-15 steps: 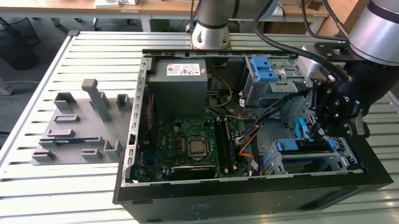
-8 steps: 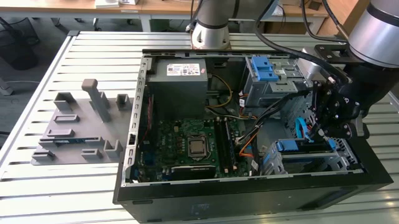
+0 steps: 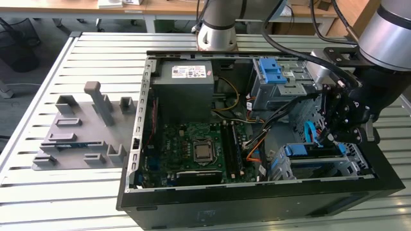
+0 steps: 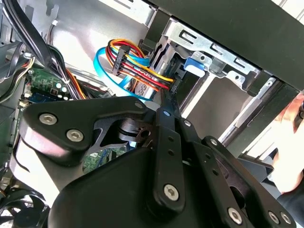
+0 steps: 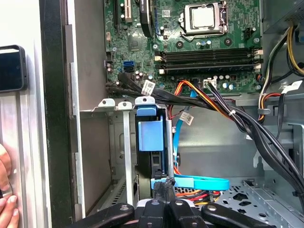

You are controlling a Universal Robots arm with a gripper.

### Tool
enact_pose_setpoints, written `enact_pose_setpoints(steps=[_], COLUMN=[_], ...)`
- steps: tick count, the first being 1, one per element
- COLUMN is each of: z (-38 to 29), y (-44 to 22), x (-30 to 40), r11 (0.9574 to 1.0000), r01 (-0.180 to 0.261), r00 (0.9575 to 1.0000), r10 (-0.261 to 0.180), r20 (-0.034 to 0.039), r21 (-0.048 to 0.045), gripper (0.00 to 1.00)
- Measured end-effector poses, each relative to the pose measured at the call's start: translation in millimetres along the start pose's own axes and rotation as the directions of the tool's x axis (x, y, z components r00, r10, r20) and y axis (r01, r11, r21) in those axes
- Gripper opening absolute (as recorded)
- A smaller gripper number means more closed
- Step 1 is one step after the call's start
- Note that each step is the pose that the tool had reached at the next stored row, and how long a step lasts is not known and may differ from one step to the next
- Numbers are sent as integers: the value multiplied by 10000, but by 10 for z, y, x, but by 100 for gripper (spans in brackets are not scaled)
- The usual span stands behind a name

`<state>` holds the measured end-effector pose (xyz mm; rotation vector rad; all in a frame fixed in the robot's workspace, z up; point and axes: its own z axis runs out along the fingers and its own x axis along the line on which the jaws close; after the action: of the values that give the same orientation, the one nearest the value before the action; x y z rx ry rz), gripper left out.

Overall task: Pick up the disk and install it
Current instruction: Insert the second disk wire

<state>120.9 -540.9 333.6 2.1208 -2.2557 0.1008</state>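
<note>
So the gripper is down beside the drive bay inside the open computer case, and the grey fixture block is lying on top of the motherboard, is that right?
Not quite. The grey fixture block lies on the slatted table, outside the computer case at the exterior view's left, not on the motherboard. The gripper is indeed down beside the drive bay.

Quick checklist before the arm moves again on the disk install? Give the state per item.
1. Disk in the bay: ok, its blue carrier stands in the slot.
2. Disk fully seated: cannot tell.
3. Gripper lined up on the carrier's near edge: ok.
4. Blue cable clear of the gripper: not ok, it runs right beside it.
5. Person's hand away from the case: not ok, it is just outside the wall.
</note>
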Motion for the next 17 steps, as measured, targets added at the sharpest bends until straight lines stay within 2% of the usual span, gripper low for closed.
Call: enact_pose_setpoints(steps=[11,17], z=[-26,-64], y=[-1,-3], x=[-1,-5], r11=[10000,10000], r01=[0,0], r00=[10000,10000], r10=[0,0], r20=[-12,-25], r21=[1,2], gripper=[11,11])
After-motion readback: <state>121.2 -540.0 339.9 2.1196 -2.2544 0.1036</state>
